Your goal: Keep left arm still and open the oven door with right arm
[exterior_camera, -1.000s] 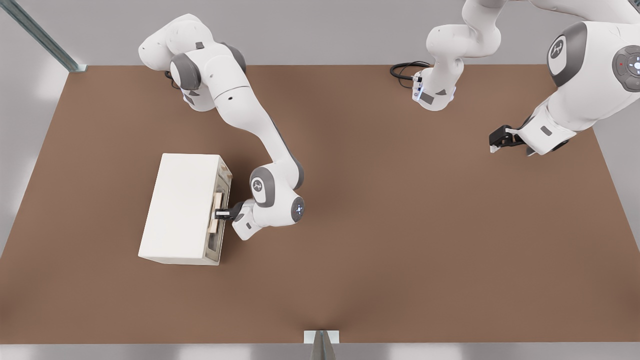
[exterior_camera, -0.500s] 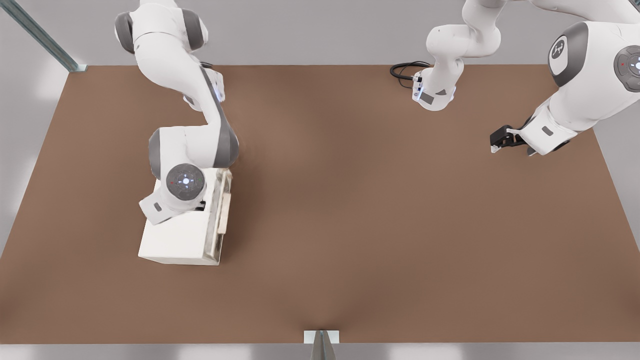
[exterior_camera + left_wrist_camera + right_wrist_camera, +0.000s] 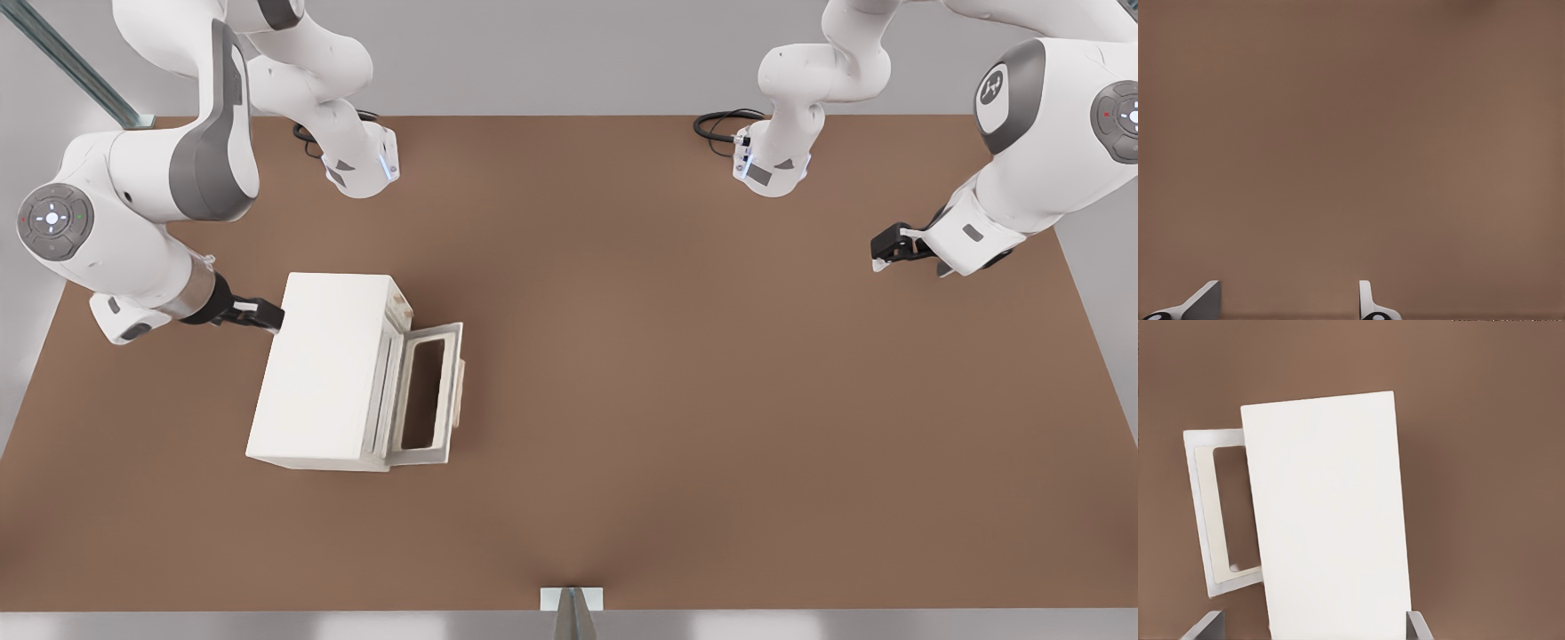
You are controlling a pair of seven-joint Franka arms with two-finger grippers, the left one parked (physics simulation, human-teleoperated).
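Oven door (image 3: pixel 430 394): swung down and open, lying nearly flat out from the oven's face toward the front view's right; its cream frame surrounds a window through which the brown counter shows. In the right wrist view the door (image 3: pixel 1217 513) juts out from behind one long edge of the oven body.
Door handle (image 3: pixel 460 394): pale beige bar along the door's outer edge, the edge farthest from the oven; nothing touches it.
Oven body (image 3: pixel 322 368): plain cream box standing on the counter, in the front view's left half, its open face turned to the front view's right. In the right wrist view the oven body (image 3: pixel 1328 513) fills the middle of the picture, seen from above.
Right arm (image 3: pixel 151 178): white with grey joint caps, bent round at the front view's far left, its wrist held on the side of the oven away from the door.
Pincer (image 3: pixel 263 316): black, at the oven's back top corner — just beside it, and I cannot tell whether it touches. In the right wrist view its two pale fingertips (image 3: pixel 1205 628) stand wide apart with nothing between them — the pincer (image 3: pixel 1313 628) grips nothing.
Counter (image 3: pixel 667 400): flat brown surface carrying the oven.
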